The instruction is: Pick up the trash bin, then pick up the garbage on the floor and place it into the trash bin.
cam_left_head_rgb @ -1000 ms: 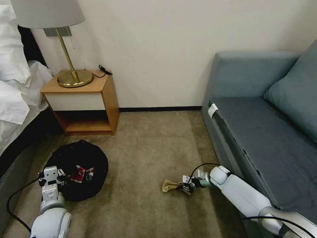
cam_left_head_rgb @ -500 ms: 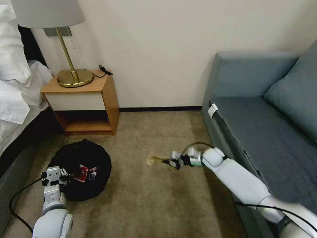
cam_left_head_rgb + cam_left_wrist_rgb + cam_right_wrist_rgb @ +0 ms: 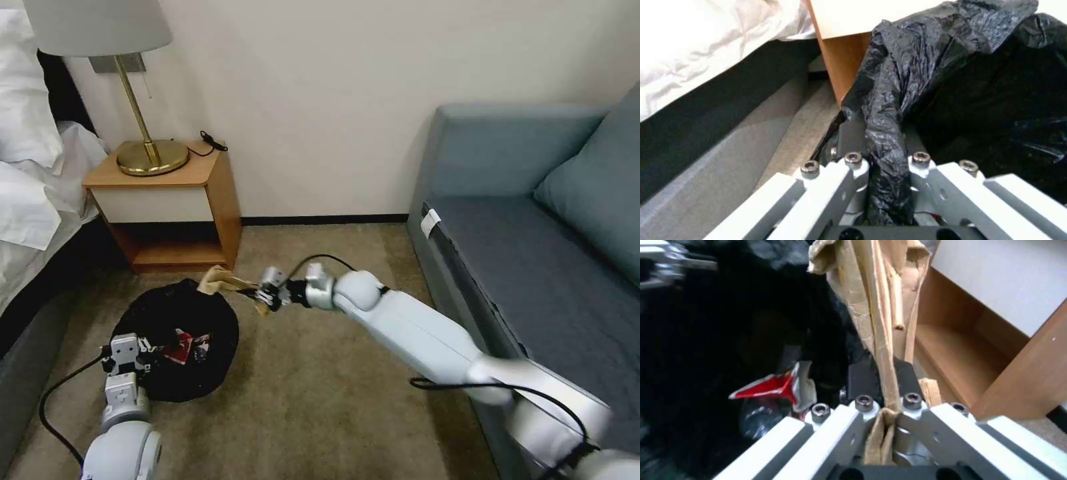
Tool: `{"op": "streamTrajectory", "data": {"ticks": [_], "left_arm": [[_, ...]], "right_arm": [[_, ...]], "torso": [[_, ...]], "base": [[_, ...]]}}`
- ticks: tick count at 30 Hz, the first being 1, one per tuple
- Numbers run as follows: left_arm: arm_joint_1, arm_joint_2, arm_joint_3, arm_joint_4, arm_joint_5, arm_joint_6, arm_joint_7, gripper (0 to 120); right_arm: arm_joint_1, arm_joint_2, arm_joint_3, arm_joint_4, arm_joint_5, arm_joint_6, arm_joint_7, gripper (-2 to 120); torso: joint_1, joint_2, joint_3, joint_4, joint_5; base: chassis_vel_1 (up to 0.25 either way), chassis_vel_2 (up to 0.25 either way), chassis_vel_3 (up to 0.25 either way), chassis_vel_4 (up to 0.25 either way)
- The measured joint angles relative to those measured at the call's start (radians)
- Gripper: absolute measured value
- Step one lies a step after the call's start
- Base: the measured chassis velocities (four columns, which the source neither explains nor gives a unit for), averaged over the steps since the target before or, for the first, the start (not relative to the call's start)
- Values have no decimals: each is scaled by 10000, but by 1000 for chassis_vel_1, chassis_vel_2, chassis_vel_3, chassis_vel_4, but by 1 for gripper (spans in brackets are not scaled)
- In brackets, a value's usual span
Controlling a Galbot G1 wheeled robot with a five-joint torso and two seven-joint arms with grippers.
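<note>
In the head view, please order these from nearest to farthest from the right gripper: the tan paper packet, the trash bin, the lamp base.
1. tan paper packet, held in the right gripper.
2. trash bin, just beyond, floor.
3. lamp base, on nightstand, farthest.

Head view high, angled down over carpet; both wrist views close along each claw, sharing the trash bin (image 3: 175, 333).

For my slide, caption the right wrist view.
Right gripper clamps the tan paper packet beside the trash bin, red-and-white wrapper inside.
</note>
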Motion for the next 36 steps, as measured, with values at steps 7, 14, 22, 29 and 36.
{"op": "streamTrajectory", "data": {"ticks": [7,14,22,29,36], "left_arm": [[-94,-50,35,30,-33,-42,21,4],[-252,-34,2,178,-186,-42,18,4],[-346,-128,47,251,-202,-36,10,4],[-430,-160,11,253,-297,-9,1,4],[-457,-211,-24,301,-425,-9,-31,4]], "right_arm": [[-75,1021,-179,-1201,-51,282,153,0],[-521,1924,-399,-1656,-255,512,158,0],[-716,2347,-426,-1942,-410,628,140,0],[-889,2355,-537,-2239,-955,847,148,19],[-1072,2209,-685,-2083,-1438,1008,269,40]], "torso": [[0,0,0,-1,1],[0,0,0,0,1],[0,0,0,2,3],[0,0,0,-2,2],[0,0,0,-1,3]], "base": [[0,0,0,0],[0,0,0,0],[0,0,0,0],[0,0,0,0],[0,0,0,0]]}}
